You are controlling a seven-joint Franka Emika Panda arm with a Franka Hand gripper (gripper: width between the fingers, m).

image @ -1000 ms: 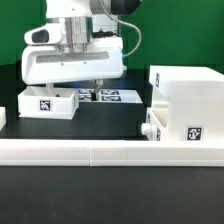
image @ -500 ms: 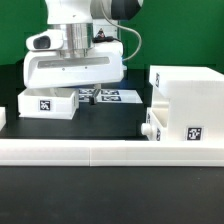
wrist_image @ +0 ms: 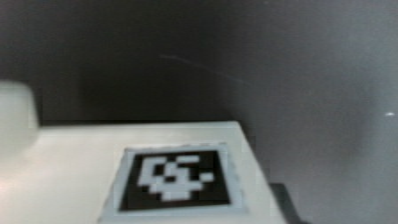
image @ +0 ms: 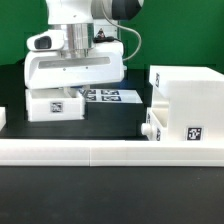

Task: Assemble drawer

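My gripper (image: 73,90) hangs low over the black table, its broad white body directly above one small drawer tray (image: 56,106). The tray sits right under my hand, its top edge meeting the underside of the gripper body in the exterior view, with its black-and-white tag (image: 57,107) facing the camera. My fingertips are nearly closed but hidden by the hand and the tray, so I cannot tell whether they hold the tray. In the wrist view the tray's white top (wrist_image: 107,140) and a blurred tag (wrist_image: 173,178) fill the lower part, close to the camera.

The drawer housing (image: 190,95) stands well apart from my hand, toward the exterior view's right. The marker board (image: 112,97) lies just beyond the tray on that same side.

Half a second ago the tray lay further toward the exterior view's left. It now sits more squarely beneath my hand, and its end overlaps the near edge of the marker board.
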